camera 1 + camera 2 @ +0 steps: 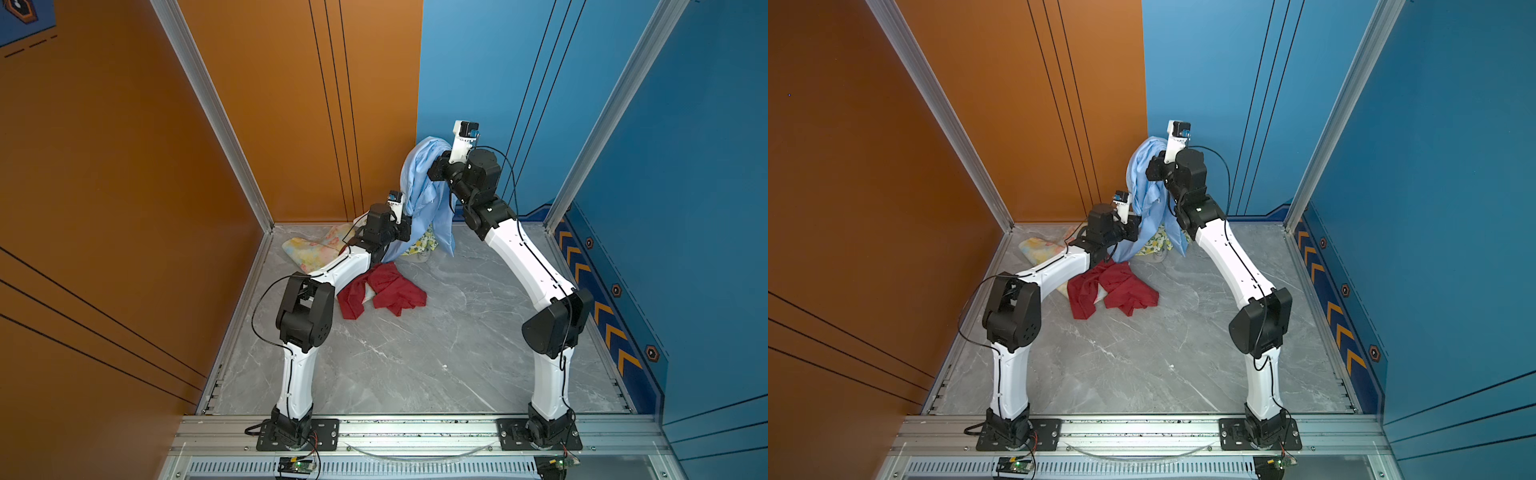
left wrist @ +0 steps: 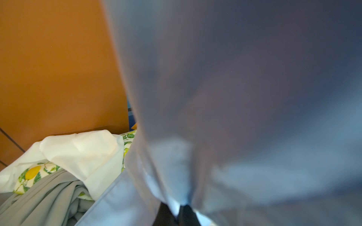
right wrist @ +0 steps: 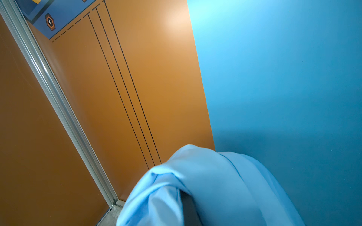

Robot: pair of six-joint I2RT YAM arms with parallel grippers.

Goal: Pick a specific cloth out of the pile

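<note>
Above the pile [image 1: 420, 246] at the rear, the cloth [image 1: 424, 195] hangs near-vertical. Jaws of the right arm [image 1: 523, 257] are clamped on its top. Jaws of the left arm [image 1: 345, 266] pinch it lower down, nearer the trailing end.

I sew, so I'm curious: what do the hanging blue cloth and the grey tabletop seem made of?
The blue cloth: thin, smooth woven fabric, likely shirt cotton or a blend; it hangs in soft folds. The tabletop: grey marble-look surface with white veins; stone or print, I cannot tell.
</note>
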